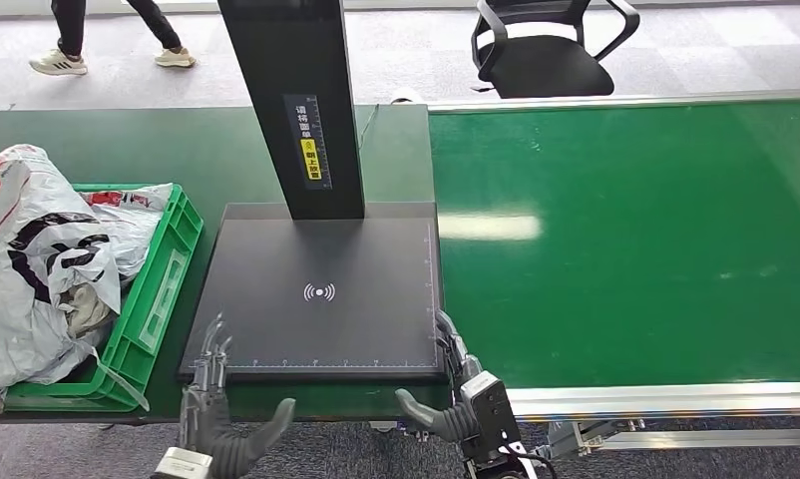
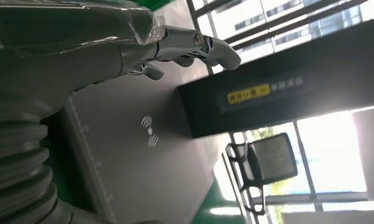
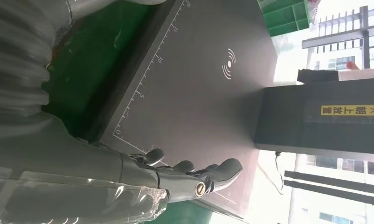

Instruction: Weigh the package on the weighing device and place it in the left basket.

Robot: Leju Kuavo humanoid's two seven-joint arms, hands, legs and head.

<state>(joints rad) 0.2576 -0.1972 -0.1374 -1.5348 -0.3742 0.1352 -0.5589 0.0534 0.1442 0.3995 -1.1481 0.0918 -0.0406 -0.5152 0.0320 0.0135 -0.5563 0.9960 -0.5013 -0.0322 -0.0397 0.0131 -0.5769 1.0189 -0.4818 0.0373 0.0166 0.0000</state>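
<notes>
Both hands empty, fingers spread, left hand and right hand at near edge of bare weighing device; packages piled in green basket just left of it.

Basket holding packages lies left of the weighing device, conveyor right.
</notes>
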